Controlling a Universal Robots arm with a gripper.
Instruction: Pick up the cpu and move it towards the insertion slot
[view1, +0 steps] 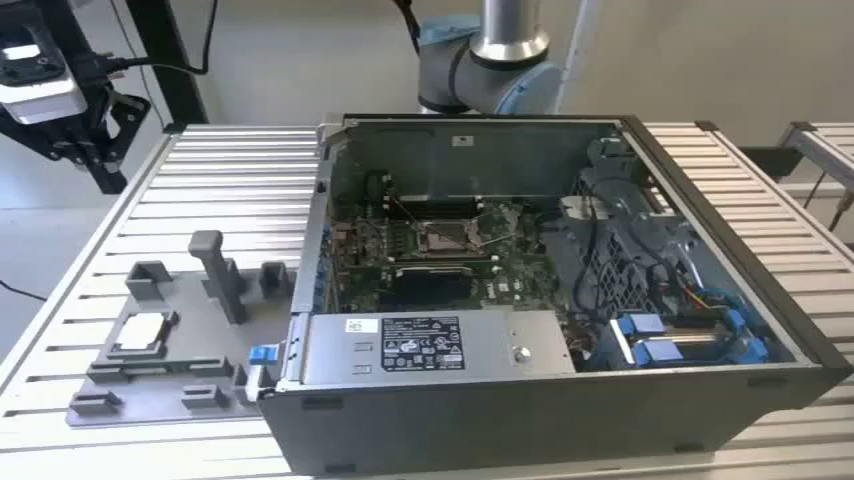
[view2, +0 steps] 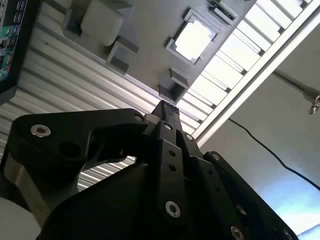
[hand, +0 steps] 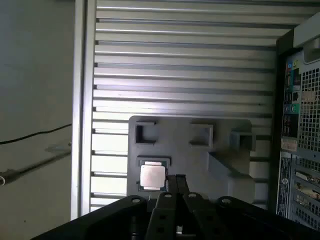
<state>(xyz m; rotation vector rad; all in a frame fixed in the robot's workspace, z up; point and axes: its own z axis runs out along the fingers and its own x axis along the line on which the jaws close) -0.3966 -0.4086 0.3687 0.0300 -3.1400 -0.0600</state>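
One small silvery square chip (hand: 152, 176), one silver-framed square socket (view1: 447, 236), one open dark computer case (view1: 534, 420), one grey plastic fixture (view1: 200, 338).

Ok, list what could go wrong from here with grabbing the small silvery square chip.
1. The small silvery square cpu lies in a walled recess of the grey plastic fixture; the black gripper, seemingly offset from it with jaws together, might strike that wall or tilt the chip.
2. The silver-framed square insertion slot sits deep inside the open dark computer case; its walls and cables could snag the arm.
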